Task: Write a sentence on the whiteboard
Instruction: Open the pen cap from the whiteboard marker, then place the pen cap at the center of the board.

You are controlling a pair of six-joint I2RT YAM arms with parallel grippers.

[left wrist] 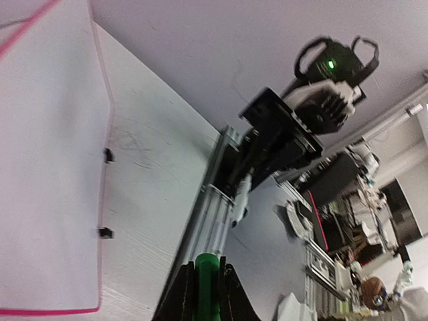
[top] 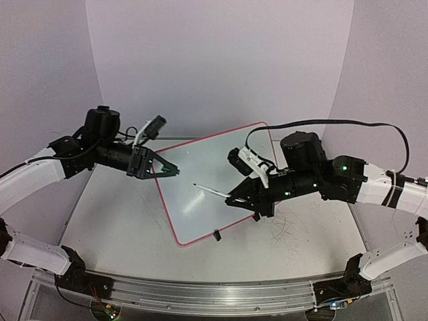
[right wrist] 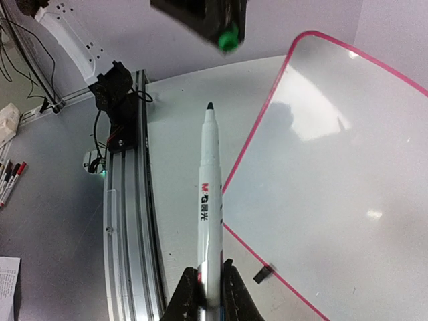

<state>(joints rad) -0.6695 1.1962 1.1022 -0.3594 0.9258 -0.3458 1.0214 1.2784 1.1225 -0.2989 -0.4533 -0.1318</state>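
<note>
Whiteboard [top: 221, 154], centre of top view, flat on table [top: 114, 221], blank; right tool [top: 235, 195] clamped on uncapped marker [top: 210, 190], left tool [top: 172, 170] pinching green cap [left wrist: 206, 267]; writing apparently not begun; next move probably needs tip lowered squarely onto board.

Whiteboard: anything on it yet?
No writing visible on the whiteboard. The right gripper holds the marker above it; the left gripper, shut on the cap, overhangs its left edge. The right arm covers its right side.

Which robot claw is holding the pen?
The right gripper: a white marker, tip bare, sticks out between its fingers. The left gripper pinches only the green cap.
</note>
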